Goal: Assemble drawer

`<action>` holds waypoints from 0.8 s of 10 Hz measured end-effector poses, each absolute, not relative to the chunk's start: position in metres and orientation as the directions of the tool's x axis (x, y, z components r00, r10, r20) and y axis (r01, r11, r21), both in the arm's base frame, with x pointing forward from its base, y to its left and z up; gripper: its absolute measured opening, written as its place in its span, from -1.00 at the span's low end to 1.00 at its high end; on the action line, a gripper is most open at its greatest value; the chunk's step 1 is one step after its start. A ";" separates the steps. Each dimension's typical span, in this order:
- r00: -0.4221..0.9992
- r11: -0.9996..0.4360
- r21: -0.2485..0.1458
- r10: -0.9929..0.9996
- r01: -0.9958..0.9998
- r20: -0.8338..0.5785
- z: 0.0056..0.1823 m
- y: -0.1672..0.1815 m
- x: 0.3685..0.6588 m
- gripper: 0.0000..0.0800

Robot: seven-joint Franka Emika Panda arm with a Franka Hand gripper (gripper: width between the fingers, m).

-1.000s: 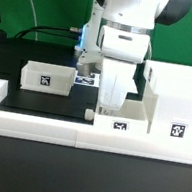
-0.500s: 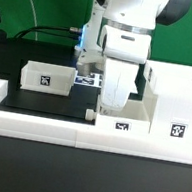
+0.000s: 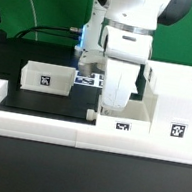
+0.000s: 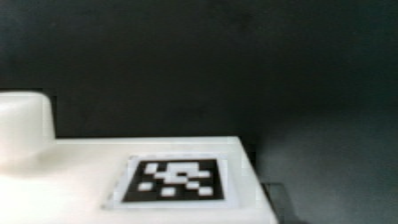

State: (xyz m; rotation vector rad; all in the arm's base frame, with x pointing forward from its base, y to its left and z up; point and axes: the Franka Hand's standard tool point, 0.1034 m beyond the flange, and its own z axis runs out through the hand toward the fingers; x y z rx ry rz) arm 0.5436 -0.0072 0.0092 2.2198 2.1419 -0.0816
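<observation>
Although the drawer [image 3: 174, 81] is not yet together, its three white parts all lie on the black table [image 3: 52, 102]. The box casing [image 3: 175, 105] stands at the right, the left tray [image 3: 44, 76] sits well apart from it, and the near tray [image 3: 121, 125] lies between them, just beside the casing and against the low border rail [image 3: 33, 126] on the near side. That near tray is the part in hand, I judge, because the gripper [image 3: 109, 108] hangs straight down over its left end, so the tray lies directly beneath the claw rather than off to a side. Its marked face looks toward the near side. Its long axis seems to run left to right along the rail, though the hand hides its far edge. Whether the fingers are spread, closed or pinching a tray wall I cannot tell: the white hand covers them. The wrist view shows only the tray's marker [image 4: 175, 178] on a flat white surface and a rounded white shape [image 4: 22, 125] that may be a finger. The next move probably turns on carrying the tray rightward to the casing, which stands in plain view to the right of the arm. The rail allows little room toward the near side. The marker board [image 3: 87, 79] lies farther back, behind the arm.
</observation>
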 end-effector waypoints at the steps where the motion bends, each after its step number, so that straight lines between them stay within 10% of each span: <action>1: 0.036 -0.036 0.003 0.996 0.999 -0.077 0.009 -0.007 0.544 -0.89; 8: 0.035 -0.037 -0.020 0.996 0.999 -0.084 0.010 -0.009 0.543 -0.89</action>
